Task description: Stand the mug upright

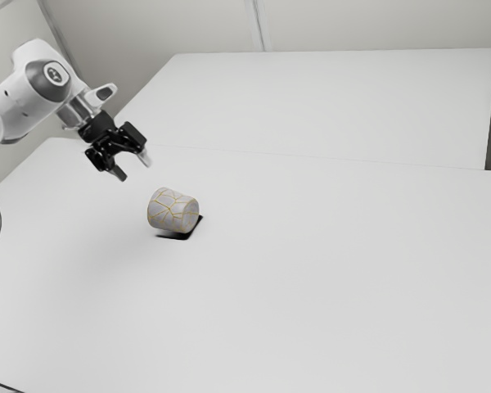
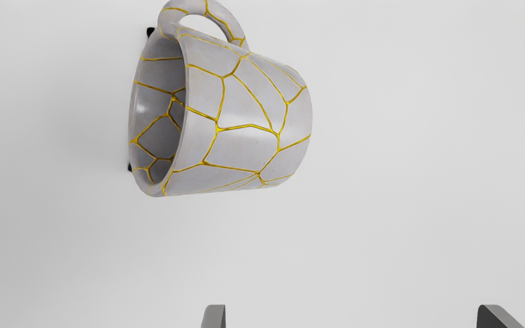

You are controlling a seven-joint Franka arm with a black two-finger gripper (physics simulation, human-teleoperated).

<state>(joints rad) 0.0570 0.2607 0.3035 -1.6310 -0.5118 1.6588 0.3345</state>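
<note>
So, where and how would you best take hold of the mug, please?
I'd come from above and close the end effector across the round body of the mug, near its closed end. It lies on its side, so the walls should offer opposing faces, and the handle juts out nearer the mouth, where it would likely get in the way.

White Franka arm point(image 1: 15, 105) — grey joint cap point(image 1: 41, 84), ringed emblem point(image 1: 56, 74), silvery collar point(image 1: 75, 112) just behind the black two-finger gripper point(image 1: 133, 167)

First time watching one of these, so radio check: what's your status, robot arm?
Gripper open, holding nothing, above the table. Gold-veined mug on its side. Nothing seen between them.
</note>
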